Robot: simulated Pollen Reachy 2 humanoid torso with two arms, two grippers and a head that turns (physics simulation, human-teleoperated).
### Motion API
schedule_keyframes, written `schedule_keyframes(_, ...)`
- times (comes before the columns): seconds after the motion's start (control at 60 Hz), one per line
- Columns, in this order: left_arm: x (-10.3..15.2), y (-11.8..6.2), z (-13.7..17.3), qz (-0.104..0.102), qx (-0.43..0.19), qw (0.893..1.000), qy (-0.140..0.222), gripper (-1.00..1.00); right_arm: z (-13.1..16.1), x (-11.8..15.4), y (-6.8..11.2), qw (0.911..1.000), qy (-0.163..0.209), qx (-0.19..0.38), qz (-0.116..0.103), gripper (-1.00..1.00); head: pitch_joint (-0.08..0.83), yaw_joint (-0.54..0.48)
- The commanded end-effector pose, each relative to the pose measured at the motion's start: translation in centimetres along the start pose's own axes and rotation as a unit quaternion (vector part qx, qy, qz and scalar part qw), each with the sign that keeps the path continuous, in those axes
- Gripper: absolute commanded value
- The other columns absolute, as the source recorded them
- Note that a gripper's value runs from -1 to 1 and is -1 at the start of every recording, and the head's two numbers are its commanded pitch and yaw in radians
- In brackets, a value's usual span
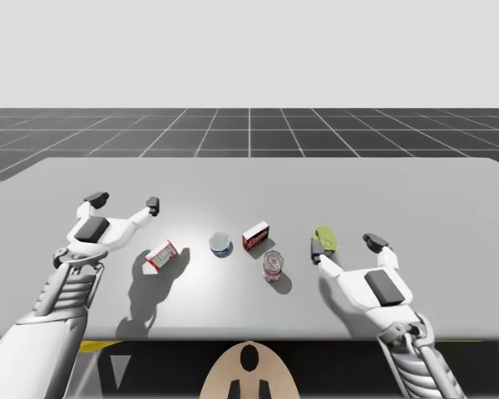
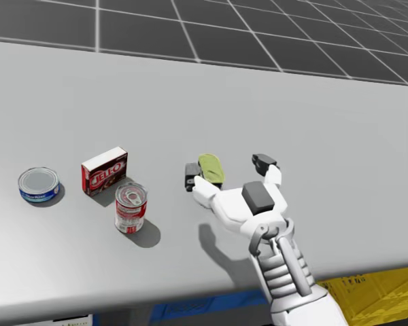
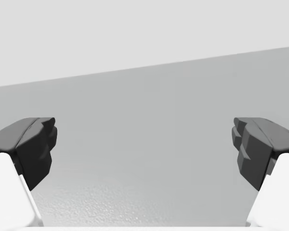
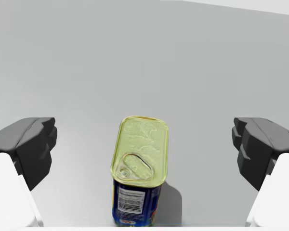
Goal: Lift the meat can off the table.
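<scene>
**Approach stage.** The meat can (image 4: 139, 154), blue-sided with a pale yellow lid, stands upright on the table (image 1: 249, 179). It sits between the wide-spread fingers of the right gripper (image 1: 345, 246), and neither finger appears to touch it. Well apart from the can, the left gripper (image 1: 125, 202) hangs equally wide and empty. The next move probably calls for settling the fingers about the can's sides, closing firmly, then raising.

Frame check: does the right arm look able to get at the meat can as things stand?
Probably yes. The right gripper is open and the meat can stands upright between its fingers. The red box and red can sit well off to one side, out of the way.
</scene>
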Motion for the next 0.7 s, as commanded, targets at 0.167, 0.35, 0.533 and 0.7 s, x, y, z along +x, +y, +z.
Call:
schedule_keyframes(0.167, -0.1, -0.3, 0.1, -0.002, -0.002, 1.0, 0.003, -1.0, -0.4, -5.6, 2.8, 0.9948, 0.056, 0.002, -0.085, -1.0, 0.62, -0.32)
schedule_keyframes(0.35, -0.2, -0.4, 0.1, -0.003, -0.002, 1.0, 0.003, -1.0, -2.5, -7.2, 3.3, 0.9928, 0.072, -0.002, -0.096, -1.0, 0.621, -0.32)
schedule_keyframes(0.533, -0.1, -0.5, 0.1, -0.004, -0.001, 1.0, 0.002, -1.0, -4.5, -7.2, 3.5, 0.9923, 0.07, -0.01, -0.101, -1.0, 0.621, -0.32)
schedule_keyframes(0.7, -0.1, -0.5, 0.1, -0.006, -0.001, 1.0, 0.003, -1.0, -6.3, -6.5, 3.0, 0.9906, 0.076, -0.014, -0.112, -1.0, 0.62, -0.32)
